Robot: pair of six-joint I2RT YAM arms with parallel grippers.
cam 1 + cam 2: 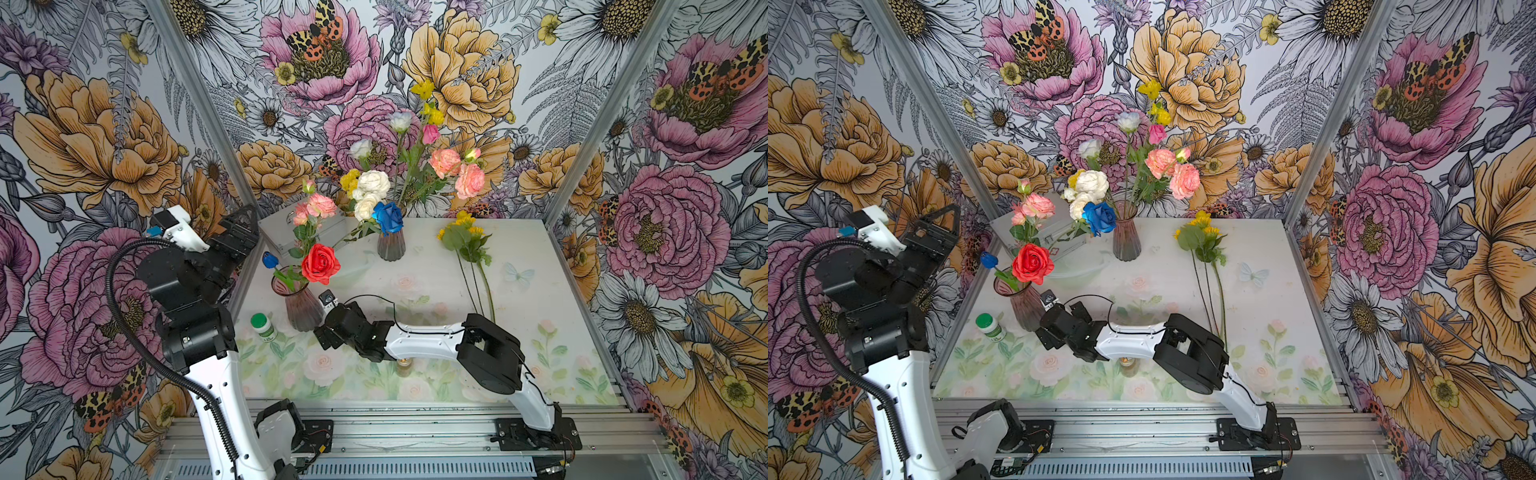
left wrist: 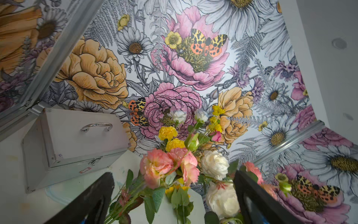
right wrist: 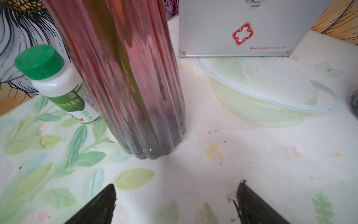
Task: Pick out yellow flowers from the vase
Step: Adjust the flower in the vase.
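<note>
Entry: yellow flowers (image 1: pixel 463 232), a loose bunch lying flat on the right side of the table (image 1: pixel 548 332), well apart from both vases. Their long axis runs back to front, with the heads toward the back wall and the bare stems toward the front edge.

We also list more yellow heads (image 1: pixel 350 179) and a tall yellow spray (image 1: pixel 424 88) upright in the far vase (image 1: pixel 390 247), crowded by white roses (image 1: pixel 373 183), a blue rose (image 1: pixel 388 216) and pink roses (image 1: pixel 469 180).

Surroundings: the near vase (image 1: pixel 301 311) holds a red rose (image 1: pixel 320 264). A green-capped bottle (image 1: pixel 262 326) stands just beside it, a metal case (image 1: pixel 291 226) behind, and a pale-green pattern is printed on the table near the case.

We find the left gripper (image 2: pixel 173 173) raised at the left, jaws wide apart, holding nothing and facing the far bouquet. The right gripper (image 3: pixel 177 184) is low over the table near the foot of the near vase, jaws apart, holding nothing.
</note>
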